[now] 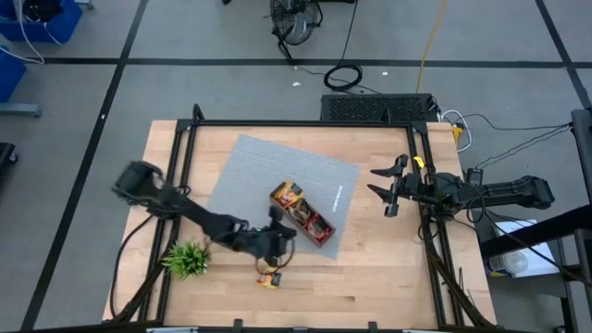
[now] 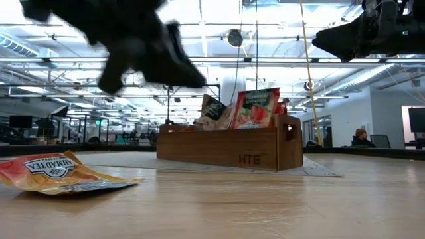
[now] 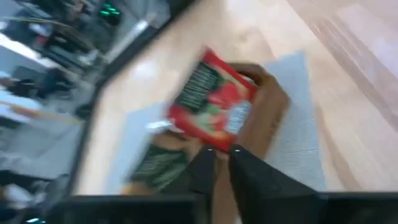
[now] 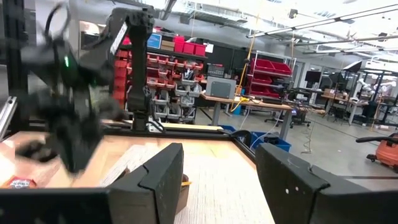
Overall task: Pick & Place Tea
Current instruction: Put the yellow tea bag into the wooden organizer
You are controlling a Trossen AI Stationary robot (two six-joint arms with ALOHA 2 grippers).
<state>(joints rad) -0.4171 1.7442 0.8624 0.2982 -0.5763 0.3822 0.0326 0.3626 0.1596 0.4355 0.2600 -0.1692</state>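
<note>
A brown wooden tray (image 1: 326, 239) stands on a grey mat (image 1: 268, 166) and holds several tea sachets upright. Among them are a red one (image 2: 255, 107) and a dark one (image 2: 212, 109). One orange sachet (image 1: 268, 278) lies flat on the bare wood near the front edge (image 2: 56, 174). My left gripper (image 1: 276, 222) hangs above the table beside the tray's near left side. Its fingers (image 3: 208, 165) stand almost together with nothing between them, and the red sachet (image 3: 214, 102) is just ahead of them. My right gripper (image 1: 384, 190) waits open at the table's right side.
A small green spiky plant (image 1: 188, 259) stands at the near left, close to my left arm. A black frame (image 1: 296, 123) runs around the table top. Bare wood lies to the right of the mat.
</note>
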